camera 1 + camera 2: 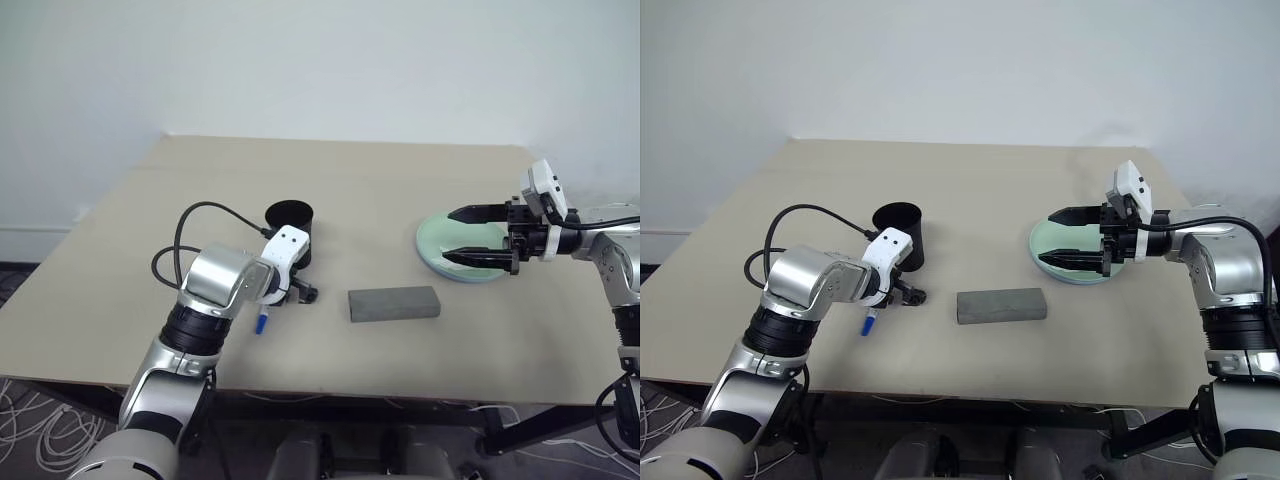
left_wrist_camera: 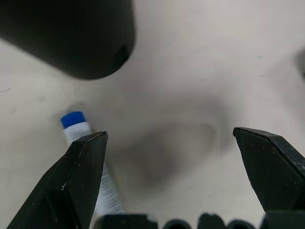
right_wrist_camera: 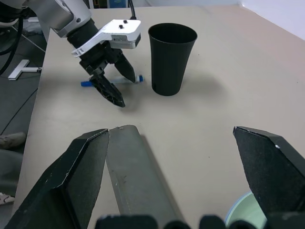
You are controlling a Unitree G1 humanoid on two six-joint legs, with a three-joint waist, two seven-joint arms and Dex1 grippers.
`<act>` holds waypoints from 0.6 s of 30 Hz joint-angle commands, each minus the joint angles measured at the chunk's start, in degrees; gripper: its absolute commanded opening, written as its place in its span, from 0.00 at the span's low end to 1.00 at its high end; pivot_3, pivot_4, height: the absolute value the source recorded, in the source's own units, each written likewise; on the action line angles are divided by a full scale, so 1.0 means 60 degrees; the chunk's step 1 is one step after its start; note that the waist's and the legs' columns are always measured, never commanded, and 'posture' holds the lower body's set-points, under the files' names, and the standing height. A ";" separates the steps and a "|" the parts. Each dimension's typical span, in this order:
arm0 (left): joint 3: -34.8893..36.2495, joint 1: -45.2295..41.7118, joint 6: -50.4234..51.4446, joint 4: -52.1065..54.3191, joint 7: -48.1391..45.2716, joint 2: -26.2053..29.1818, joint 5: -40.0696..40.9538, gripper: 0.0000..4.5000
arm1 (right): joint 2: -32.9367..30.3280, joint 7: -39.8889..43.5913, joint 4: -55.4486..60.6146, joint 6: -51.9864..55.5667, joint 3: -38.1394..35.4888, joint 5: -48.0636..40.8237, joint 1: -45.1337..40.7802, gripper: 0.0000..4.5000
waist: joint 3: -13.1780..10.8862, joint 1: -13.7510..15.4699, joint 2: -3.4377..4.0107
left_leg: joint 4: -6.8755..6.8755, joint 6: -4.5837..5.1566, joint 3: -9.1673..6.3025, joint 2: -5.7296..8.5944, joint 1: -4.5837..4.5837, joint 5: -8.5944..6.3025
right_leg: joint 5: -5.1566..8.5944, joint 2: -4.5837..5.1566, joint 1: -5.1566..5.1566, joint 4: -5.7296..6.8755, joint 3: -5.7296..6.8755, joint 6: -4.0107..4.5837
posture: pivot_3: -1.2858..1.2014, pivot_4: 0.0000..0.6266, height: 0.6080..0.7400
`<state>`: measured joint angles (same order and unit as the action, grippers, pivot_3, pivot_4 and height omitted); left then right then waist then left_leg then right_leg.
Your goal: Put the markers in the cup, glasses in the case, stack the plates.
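marker (image 3: 112,82): flat on table (image 1: 120,250), long axis crosswise beside cup (image 3: 171,57)
left gripper (image 3: 114,86): fingers spread, empty, over marker
right gripper (image 1: 462,236): fingers spread, empty

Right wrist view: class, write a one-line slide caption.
Open left gripper poised over the blue marker beside the cup, case in front.

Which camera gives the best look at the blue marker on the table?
The right wrist view: the marker lies on the table beside the cup, behind the open left gripper. The left wrist view shows one blue end close up; the head views show a blue tip below the arm.
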<state>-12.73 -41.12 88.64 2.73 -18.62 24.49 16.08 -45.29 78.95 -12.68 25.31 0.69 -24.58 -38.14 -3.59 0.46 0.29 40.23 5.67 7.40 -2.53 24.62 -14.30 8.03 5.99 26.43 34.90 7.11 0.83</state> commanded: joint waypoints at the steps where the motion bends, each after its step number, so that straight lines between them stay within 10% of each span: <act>1: 0.0226 -0.0147 -0.0221 -0.0219 0.0237 0.0087 -0.0292 1.00 | 0.0021 0.0041 0.0026 -0.0165 -0.0153 -0.0037 -0.0306 1.00 | 0.0000 -0.0001 0.0000 | 0.0000 0.0000 0.0000 0.0000 0.0001 0.0000 | 0.0000 0.0001 0.0001 0.0000 0.0000 0.0000 | 0.52 0.00 0.90; 18: 0.0388 -0.0758 0.0484 0.0843 -0.0562 0.1090 0.0497 1.00 | 0.0009 0.0063 0.0056 -0.0163 -0.0121 0.0007 -0.0266 1.00 | 0.0000 -0.0004 0.0000 | -0.0015 -0.0003 0.0002 0.0004 0.0002 -0.0001 | 0.0000 0.0009 0.0011 -0.0004 0.0002 0.0000 | 0.52 0.00 0.90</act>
<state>-12.47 -43.67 90.43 5.46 -21.04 30.23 17.77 -45.22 79.27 -12.87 25.02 0.89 -24.27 -38.15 -3.59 0.44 0.29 40.13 5.65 7.41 -2.51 24.63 -14.31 8.03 6.05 26.49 34.86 7.12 0.83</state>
